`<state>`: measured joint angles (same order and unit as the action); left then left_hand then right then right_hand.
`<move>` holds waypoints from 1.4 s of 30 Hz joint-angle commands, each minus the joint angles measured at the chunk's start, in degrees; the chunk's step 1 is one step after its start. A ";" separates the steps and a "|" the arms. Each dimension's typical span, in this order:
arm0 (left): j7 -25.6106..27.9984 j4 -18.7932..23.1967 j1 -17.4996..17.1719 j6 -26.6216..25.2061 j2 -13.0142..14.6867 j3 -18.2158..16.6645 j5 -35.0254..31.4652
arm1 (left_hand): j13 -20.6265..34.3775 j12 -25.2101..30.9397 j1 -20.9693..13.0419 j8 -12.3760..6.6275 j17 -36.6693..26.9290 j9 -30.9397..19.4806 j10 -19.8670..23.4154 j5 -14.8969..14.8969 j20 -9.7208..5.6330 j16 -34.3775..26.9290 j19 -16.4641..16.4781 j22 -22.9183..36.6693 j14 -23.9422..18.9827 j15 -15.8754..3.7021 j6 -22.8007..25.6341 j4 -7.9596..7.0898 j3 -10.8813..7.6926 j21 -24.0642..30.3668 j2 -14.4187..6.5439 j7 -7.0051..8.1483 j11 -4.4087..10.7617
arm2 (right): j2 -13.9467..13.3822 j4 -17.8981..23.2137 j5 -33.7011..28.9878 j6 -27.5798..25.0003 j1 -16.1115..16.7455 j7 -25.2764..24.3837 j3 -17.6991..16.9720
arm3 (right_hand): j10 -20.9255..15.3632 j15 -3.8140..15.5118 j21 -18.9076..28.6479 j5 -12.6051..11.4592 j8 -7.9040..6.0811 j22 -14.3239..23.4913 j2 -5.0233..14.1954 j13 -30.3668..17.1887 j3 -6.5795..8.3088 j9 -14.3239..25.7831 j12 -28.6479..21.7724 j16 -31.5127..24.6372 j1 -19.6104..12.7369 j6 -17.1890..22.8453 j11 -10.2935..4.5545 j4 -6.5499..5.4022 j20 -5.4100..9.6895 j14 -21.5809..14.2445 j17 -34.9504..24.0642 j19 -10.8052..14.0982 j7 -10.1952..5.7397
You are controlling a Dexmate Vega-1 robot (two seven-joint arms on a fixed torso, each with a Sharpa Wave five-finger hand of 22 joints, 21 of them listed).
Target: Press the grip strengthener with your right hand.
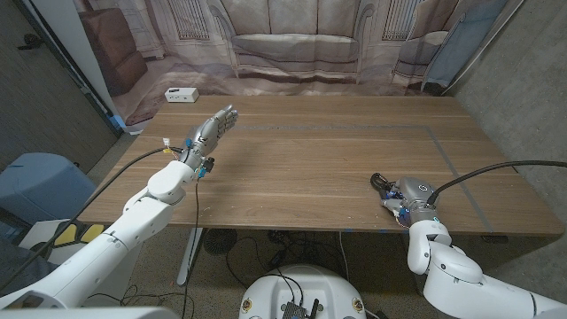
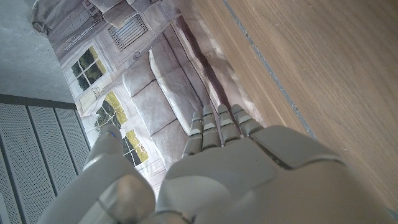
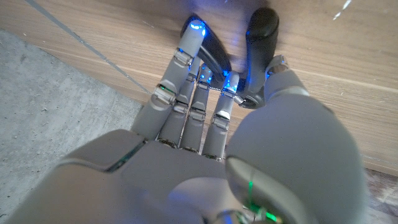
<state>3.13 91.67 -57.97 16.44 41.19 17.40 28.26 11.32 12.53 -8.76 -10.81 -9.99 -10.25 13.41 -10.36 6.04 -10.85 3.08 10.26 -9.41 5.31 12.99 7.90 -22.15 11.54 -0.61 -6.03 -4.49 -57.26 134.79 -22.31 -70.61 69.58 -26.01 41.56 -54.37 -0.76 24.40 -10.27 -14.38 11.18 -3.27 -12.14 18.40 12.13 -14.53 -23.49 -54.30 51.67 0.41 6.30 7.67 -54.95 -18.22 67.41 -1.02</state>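
Two black foam-covered handles of the spring grip strengthener [image 3: 239, 46] lie on the wooden table [image 1: 319, 151] at the lower right of the head view, under the grey right hand [image 1: 410, 198], whose fingers [image 3: 186, 87] curl onto them. Whether the squeeze is complete I cannot tell; judging by the handles' gap, pressing remains. At upper left, the left hand [image 1: 211, 129] hovers, fingers straight and together, holding nothing.

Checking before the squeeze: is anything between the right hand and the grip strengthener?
Nothing visible. The right hand is already at the grip strengthener on the table, with fingers over one black handle and the other handle beside the thumb.
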 commanded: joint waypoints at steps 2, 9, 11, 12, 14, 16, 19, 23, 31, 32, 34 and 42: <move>-0.01 0.24 -0.23 0.03 0.11 -0.03 0.01 | 0.28 -0.15 -0.82 -0.09 -0.27 -0.18 0.30 0.18 0.46 0.08 0.02 0.12 -0.41 -0.20 0.29 0.01 -0.38 -0.15 -0.01 -0.03 0.08 | -0.70 -0.09 2.46 -1.86 -2.02 -0.28 2.40 | 0.21 11.96 0.37 -0.43 0.43 0.08 10.46 -0.19 -0.58 0.09 0.34 0.51 -9.87 -0.23 -0.29 0.14 -0.25 -7.80 -0.20 -0.62 0.36; -0.08 0.10 -0.36 0.16 0.11 -0.12 0.16 | 0.28 -0.16 -0.85 -0.10 -0.27 -0.18 0.27 0.18 0.48 0.09 0.02 0.12 -0.37 -0.21 0.32 0.01 -0.38 -0.15 -0.02 0.01 0.02 | -0.77 0.13 1.62 -3.78 -3.69 -1.34 4.81 | 1.46 10.89 0.77 -0.24 1.16 -0.03 8.76 -0.20 -2.33 0.02 1.06 1.43 -7.51 -1.39 -1.05 -0.30 -0.61 -6.13 -0.29 -0.54 0.08; -0.07 0.04 -0.36 0.28 0.09 -0.14 0.12 | 0.28 -0.14 -0.86 -0.08 -0.27 -0.18 0.32 0.18 0.48 0.09 0.03 0.12 -0.37 -0.21 0.27 0.01 -0.38 -0.14 -0.02 0.06 0.09 | -0.86 0.37 1.48 -4.65 -4.32 -1.31 5.62 | 2.05 10.35 0.98 -0.16 1.41 -0.09 7.82 -0.20 -3.29 -0.02 1.39 1.98 -5.98 -1.77 -1.62 -0.71 -0.87 -5.26 -0.22 -0.39 -0.30; -0.10 0.02 -0.37 0.31 0.07 -0.16 0.19 | 0.28 -0.13 -0.86 -0.06 -0.27 -0.18 0.33 0.18 0.48 0.08 0.04 0.12 -0.39 -0.21 0.24 0.01 -0.38 -0.14 -0.02 0.04 0.06 | -1.04 0.45 1.33 -4.96 -4.69 -1.28 6.16 | 2.42 9.73 1.06 -0.13 1.71 -0.11 7.32 -0.20 -3.76 -0.04 1.58 2.40 -5.24 -2.42 -1.64 -0.87 -0.98 -4.53 -0.14 -0.36 -0.65; -0.16 -0.07 -0.37 0.43 0.05 -0.16 0.19 | 0.28 -0.12 -0.86 -0.08 -0.27 -0.18 0.36 0.18 0.46 0.08 0.04 0.12 -0.41 -0.22 0.27 0.01 -0.38 -0.14 -0.02 0.03 0.09 | -1.09 0.55 0.93 -6.06 -5.50 -1.36 7.31 | 3.57 9.31 1.10 0.04 2.20 -0.16 6.21 -0.21 -4.86 -0.08 2.09 2.88 -3.49 -3.56 -1.74 -1.31 -1.28 -3.70 -0.11 -0.53 -0.97; -0.17 -0.13 -0.38 0.48 0.01 -0.17 0.23 | 0.28 -0.13 -0.87 -0.07 -0.27 -0.18 0.36 0.18 0.47 0.07 0.05 0.12 -0.41 -0.24 0.25 0.01 -0.38 -0.13 -0.02 0.05 0.00 | -1.44 0.86 0.98 -6.71 -6.17 -1.10 8.10 | 4.40 9.22 1.21 0.20 2.62 -0.21 5.34 -0.22 -5.85 -0.11 2.42 3.19 -1.64 -4.64 -2.00 -1.90 -1.42 -3.49 -0.01 -0.43 -1.11; -0.28 -0.25 -0.39 0.56 -0.03 -0.16 0.33 | 0.28 -0.16 -0.88 -0.10 -0.27 -0.18 0.28 0.18 0.49 0.07 0.05 0.12 -0.43 -0.26 0.33 0.01 -0.39 -0.13 -0.03 0.05 0.08 | -1.37 0.96 0.54 -8.42 -7.36 -1.39 9.70 | 6.31 9.11 1.00 0.15 3.03 -0.29 4.27 -0.25 -6.73 -0.14 3.07 4.49 0.12 -6.01 -2.47 -2.24 -1.72 -1.81 0.44 -1.12 -1.69; -0.33 -0.31 -0.46 0.59 -0.05 -0.18 0.44 | 0.28 -0.14 -0.90 -0.10 -0.26 -0.18 0.32 0.18 0.51 0.08 0.03 0.12 -0.41 -0.20 0.32 0.02 -0.40 -0.14 -0.04 0.04 0.14 | -1.80 1.45 0.49 -9.37 -8.34 -1.24 10.90 | 9.15 7.95 0.37 0.02 3.40 -0.36 3.60 -0.35 -7.57 -0.15 3.77 5.32 1.91 -7.83 -2.60 -2.62 -2.85 0.15 0.05 -2.81 -1.93; -0.33 -0.30 -0.72 0.66 0.02 -0.28 0.56 | 0.28 -0.14 -0.93 -0.10 -0.26 -0.18 0.34 0.18 0.54 0.06 0.06 0.12 -0.45 -0.21 0.33 0.02 -0.41 -0.12 -0.07 0.04 0.08 | -1.39 1.58 -3.65 -9.37 -7.18 1.33 10.34 | 11.90 6.17 -0.37 -0.25 3.50 -0.44 3.24 -0.63 -8.17 -0.10 3.91 6.89 3.51 -9.79 -2.18 -2.77 -4.31 3.53 -0.13 -4.54 -2.99; -0.34 -0.27 -0.76 0.66 0.02 -0.29 0.61 | 0.28 -0.13 -0.94 -0.10 -0.26 -0.18 0.34 0.18 0.56 0.08 0.04 0.12 -0.41 -0.17 0.32 0.02 -0.41 -0.13 -0.07 0.00 0.07 | -1.33 1.58 -4.33 -9.37 -6.98 1.68 10.25 | 12.02 6.16 -0.42 -0.27 3.53 -0.44 3.32 -0.64 -8.17 -0.10 3.90 6.92 3.61 -9.99 -2.18 -2.80 -4.38 3.63 -0.19 -4.64 -3.32; -0.35 -0.22 -0.85 0.69 0.06 -0.32 0.63 | 0.28 -0.13 -0.95 -0.09 -0.26 -0.18 0.35 0.18 0.54 0.07 0.06 0.12 -0.44 -0.22 0.32 0.02 -0.42 -0.12 -0.08 0.01 0.08 | -1.26 1.60 -5.79 -9.37 -6.68 2.51 10.20 | 12.54 5.97 -0.51 -0.25 3.52 -0.46 3.25 -0.65 -8.41 -0.09 3.92 6.99 4.25 -10.39 -2.19 -2.99 -4.54 3.76 -0.23 -4.81 -3.95; -0.33 -0.17 -1.07 0.84 0.09 -0.44 0.71 | 0.28 -0.11 -1.00 -0.07 -0.26 -0.18 0.42 0.19 0.59 0.07 0.05 0.12 -0.42 -0.18 0.26 0.03 -0.45 -0.12 -0.13 0.07 0.11 | -0.27 1.60 -12.25 -9.37 -4.75 6.39 9.02 | 15.89 3.66 -1.86 -0.36 3.46 -0.55 2.90 -0.76 -8.90 -0.02 4.12 8.73 5.38 -12.07 -2.26 -2.80 -6.55 7.61 -0.17 -7.64 -5.71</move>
<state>2.83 91.47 -58.74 17.09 41.21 17.12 28.80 11.32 12.53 -9.14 -10.81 -9.99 -10.26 13.41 -10.36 6.04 -10.85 3.08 10.26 -9.41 5.31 12.99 7.90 -22.15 11.54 -0.99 -6.03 -4.49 -58.47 136.22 -27.22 -79.51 63.12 -23.81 51.47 -39.32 3.36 23.01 -10.41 -10.77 10.66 -0.28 -12.67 9.80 11.87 -10.53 -15.08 -49.45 39.95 -1.84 3.55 1.49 -48.24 -18.34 60.44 -6.17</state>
